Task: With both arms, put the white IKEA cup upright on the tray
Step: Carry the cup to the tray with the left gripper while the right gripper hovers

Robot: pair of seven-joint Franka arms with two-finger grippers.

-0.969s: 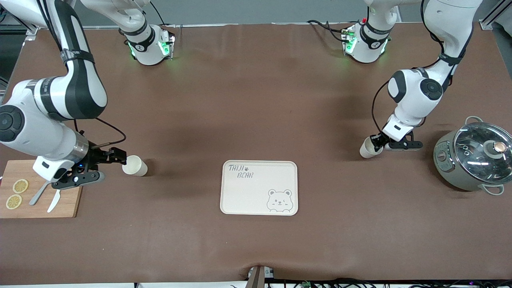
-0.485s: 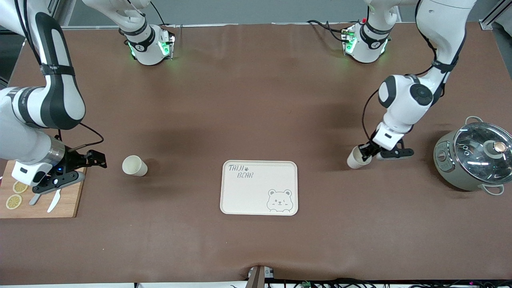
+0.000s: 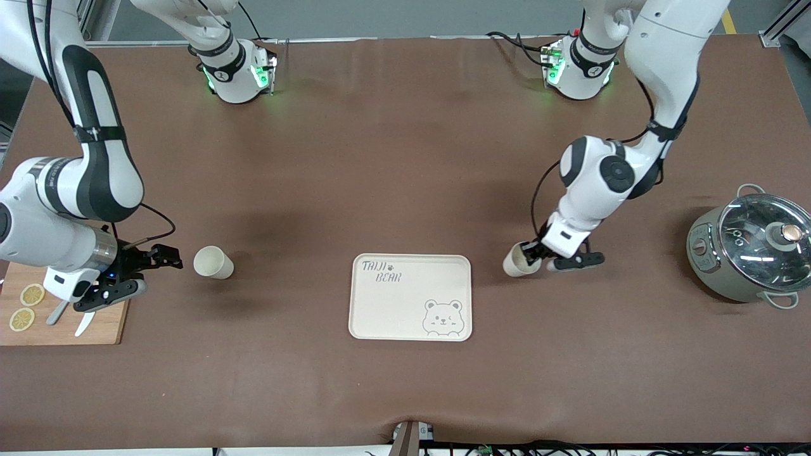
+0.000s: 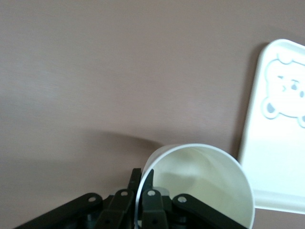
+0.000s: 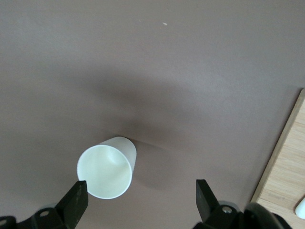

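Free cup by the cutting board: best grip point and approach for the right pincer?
Judging by its pose, take the free cup at its rim, one finger inside the mouth and one outside the wall. It stands upright and open-topped on the table. The open right pincer should come from the cutting board side, level with the rim.

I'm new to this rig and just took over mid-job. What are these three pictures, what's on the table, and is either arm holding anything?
Two white robot arms work at a brown table. The wide picture looks down from across it; the other two come from wrist cameras. The left gripper is shut on a white cup by its rim, beside the cream tray. The right gripper is open next to a second cup standing on the table. A cutting board with lemon slices sits at the right arm's end, a lidded pot at the left arm's end.
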